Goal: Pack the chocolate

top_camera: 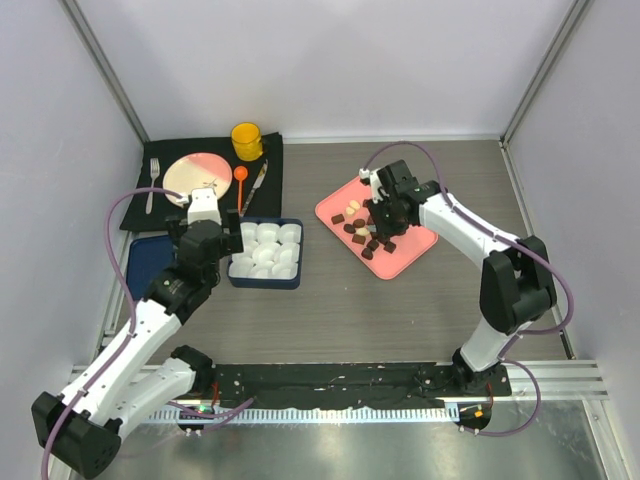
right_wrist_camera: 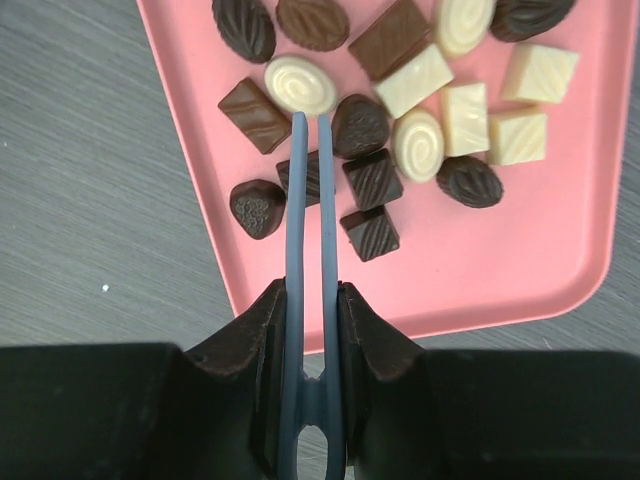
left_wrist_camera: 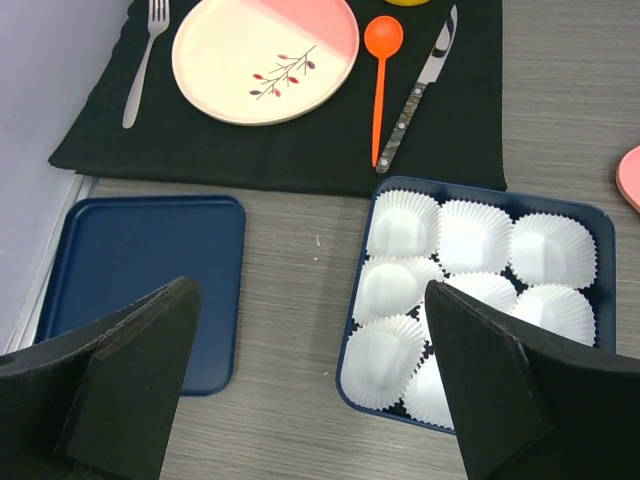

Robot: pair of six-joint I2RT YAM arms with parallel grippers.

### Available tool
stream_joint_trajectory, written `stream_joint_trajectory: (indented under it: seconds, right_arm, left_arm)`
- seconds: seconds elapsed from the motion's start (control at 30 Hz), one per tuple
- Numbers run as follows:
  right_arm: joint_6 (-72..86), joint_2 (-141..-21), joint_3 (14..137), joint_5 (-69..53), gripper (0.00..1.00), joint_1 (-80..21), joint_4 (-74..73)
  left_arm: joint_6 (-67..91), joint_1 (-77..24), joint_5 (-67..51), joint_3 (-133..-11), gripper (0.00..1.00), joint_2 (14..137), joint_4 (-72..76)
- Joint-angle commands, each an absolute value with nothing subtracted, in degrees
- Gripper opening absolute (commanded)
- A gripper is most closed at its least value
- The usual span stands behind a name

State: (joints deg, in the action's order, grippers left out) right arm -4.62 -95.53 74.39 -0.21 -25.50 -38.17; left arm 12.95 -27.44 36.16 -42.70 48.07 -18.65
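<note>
Dark ribbed and cream swirled chocolate (right_wrist_camera: 372, 180) is spread under blue tweezers (right_wrist_camera: 310, 230) clamped by the right pincer (right_wrist_camera: 310, 298); the left pincer (left_wrist_camera: 310, 292) is held wide open.

Left wrist view: yellow cup (left_wrist_camera: 405, 2) getting cut off at top edge, pink tray (left_wrist_camera: 632, 178) clipping at right edge, lower paper cups (left_wrist_camera: 425, 392) hiding behind left gripper (left_wrist_camera: 310, 288). Right wrist view: tweezers (right_wrist_camera: 297, 230) covering part of a dark chocolate (right_wrist_camera: 312, 182).

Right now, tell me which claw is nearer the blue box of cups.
Left. The left claw is open just left of the blue box; the right claw, gripping blue tweezers, is over the pink tray.
</note>
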Motion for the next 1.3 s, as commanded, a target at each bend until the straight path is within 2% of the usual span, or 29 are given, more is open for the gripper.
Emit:
stream_joint_trajectory:
  seconds: [0.0,0.37,0.77,0.9,1.1,1.27]
  right_arm:
    - [-7.1,-97.5,77.2,-4.3,0.23,-25.8,-39.8]
    - [-7.3,-100.1,77.6,-5.3,0.23,-25.8,-39.8]
    - [-8.3,-100.6,78.7,-13.7,0.21,-25.9,-43.2]
    - [-8.9,-99.7,79.6,-12.1,0.21,-26.2,-44.0]
    - [-10.0,-99.6,81.2,-8.1,0.24,-27.4,-44.0]
    - [-10.2,-100.3,82.1,-6.2,0.31,-28.3,-43.3]
  left_arm:
    - [11.2,-27.9,38.1,-42.5,1.00,46.7,-14.7]
    - [10.4,-28.0,36.3,-42.4,1.00,47.2,-14.2]
    - [10.4,-27.9,35.9,-42.3,1.00,47.6,-14.2]
    - [10.4,-27.9,35.7,-42.3,1.00,47.7,-14.1]
    - [10.4,-28.0,35.7,-42.3,1.00,47.7,-14.2]
    - [10.4,-27.9,35.9,-42.3,1.00,47.7,-14.2]
